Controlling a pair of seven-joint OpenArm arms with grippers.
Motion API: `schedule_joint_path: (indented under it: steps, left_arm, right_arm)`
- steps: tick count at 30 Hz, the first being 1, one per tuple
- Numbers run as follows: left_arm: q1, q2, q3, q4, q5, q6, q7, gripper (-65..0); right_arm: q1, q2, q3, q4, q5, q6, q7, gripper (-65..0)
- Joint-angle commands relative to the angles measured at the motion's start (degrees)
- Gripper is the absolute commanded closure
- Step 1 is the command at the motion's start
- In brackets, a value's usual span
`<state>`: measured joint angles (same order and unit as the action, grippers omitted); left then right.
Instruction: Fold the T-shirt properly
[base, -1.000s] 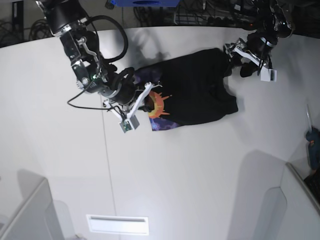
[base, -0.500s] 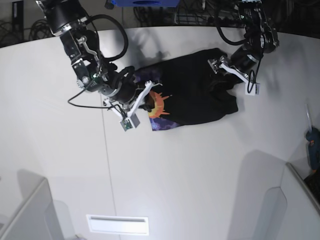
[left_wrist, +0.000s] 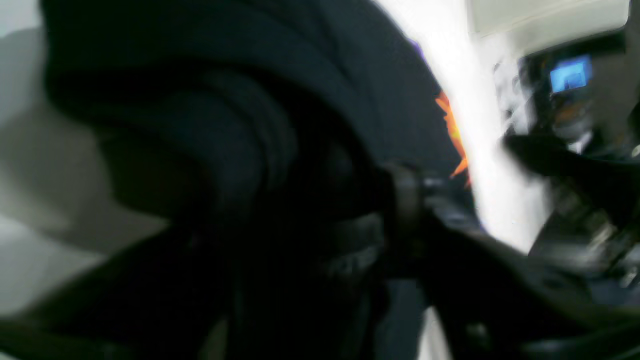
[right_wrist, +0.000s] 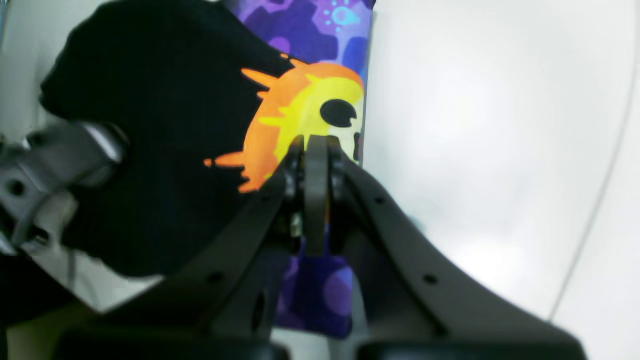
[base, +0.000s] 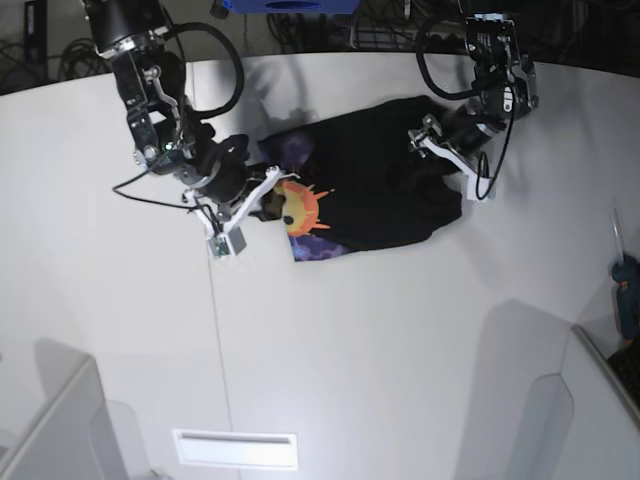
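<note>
Now the left gripper (base: 440, 150) has moved in over the T-shirt (base: 385, 185), its hold unclear; the right gripper (right_wrist: 315, 150), clamped on the sun print, draws it toward the tabletop's (base: 400, 340) left edge.

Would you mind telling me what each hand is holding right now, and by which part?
The right hand pinches the T-shirt at its printed edge, on the sun face. The left hand is at the plain black end; a grip there cannot be confirmed.
</note>
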<state>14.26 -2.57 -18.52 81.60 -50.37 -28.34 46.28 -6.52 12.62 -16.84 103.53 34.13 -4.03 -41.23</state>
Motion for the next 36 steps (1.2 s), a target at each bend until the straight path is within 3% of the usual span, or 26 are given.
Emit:
schedule_joint_path:
  steps: [1, 4, 6, 12, 21, 29, 36]
  left_arm:
    - [0.8, 0.0, 0.2, -2.0, 1.8, 3.2, 2.8, -21.2]
    - [0.6, -1.6, 1.2, -2.2, 1.8, 5.1, 2.8, -5.4]
    - [0.6, -3.1, 2.7, -1.9, 1.8, 6.8, 2.8, 0.0]
    - [-1.7, -11.5, 12.9, -0.9, 1.8, 10.9, 2.8, 0.0]
    - [-11.3, -26.4, 35.3, -0.1, 1.9, 11.5, 2.9, 0.0]
    - [-21.5, -30.4, 49.7, 1.0, 1.9, 11.5, 2.9, 0.0]
    - [-32.4, -31.8, 63.2, 1.0, 2.0, 11.5, 2.9, 0.0]
  right_arm:
    - [-0.4, 0.3, 1.2, 1.7, 0.3, 0.6, 1.6, 0.0]
    - [-2.6, 0.3, 3.9, 2.7, 0.3, 0.6, 2.9, 0.0]
    - [-3.5, 0.3, 5.8, 2.9, 0.2, 2.0, 2.9, 0.0]
    - [-6.9, -0.2, 13.5, 3.1, 0.3, 7.1, 2.9, 0.0]
    - [-10.9, -0.2, 17.6, 3.1, 0.5, 7.7, 2.9, 0.0]
    - [-12.8, -0.3, 17.8, 3.1, 0.4, 7.2, 2.9, 0.0]
    - [-15.6, -3.2, 25.1, 3.1, 0.2, 7.2, 2.9, 0.0]
